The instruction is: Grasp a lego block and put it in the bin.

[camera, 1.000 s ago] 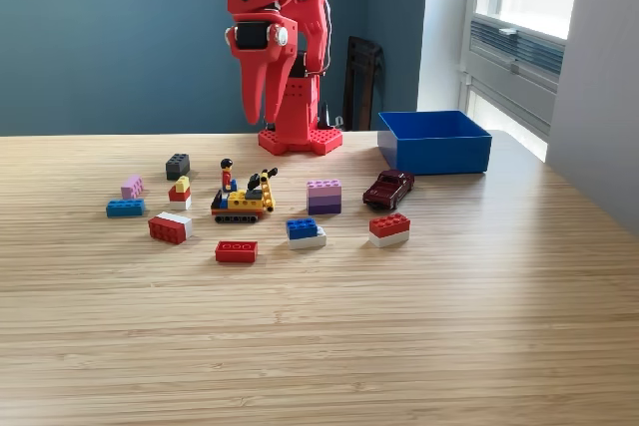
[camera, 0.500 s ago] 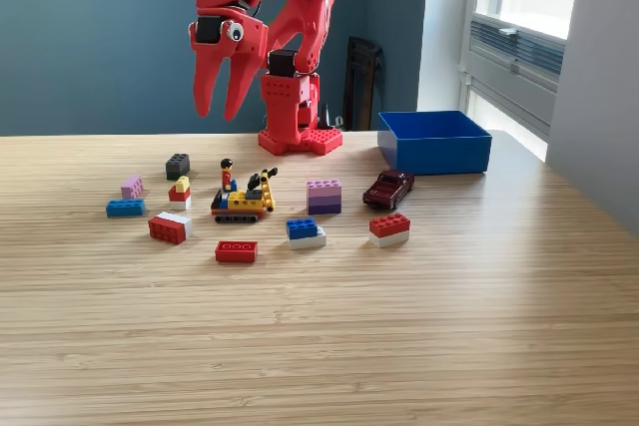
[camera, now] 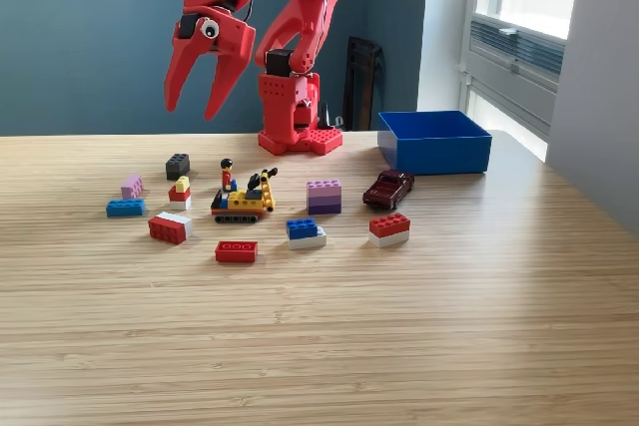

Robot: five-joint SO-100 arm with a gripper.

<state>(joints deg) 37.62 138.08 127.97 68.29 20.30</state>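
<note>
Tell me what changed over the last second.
The gripper swung from above the arm's base toward the exterior view's left and opened wider, now hanging empty above the black block. Nothing was grasped. The blocks, toy car and blue bin stayed put.

My arm (camera: 290,37) and gripper (camera: 192,107) are showing bright red with black motors at the joints. The bin (camera: 435,142) is glowing solid bright blue. On the pale, striped-grain wooden table (camera: 399,326), a black block (camera: 178,166) is sitting among pink (camera: 132,187), blue (camera: 125,208) and red (camera: 237,251) ones. The purple block (camera: 323,197) is looking two-toned, lilac over darker violet, I think. The toy car (camera: 387,188) is showing dark red.
</note>
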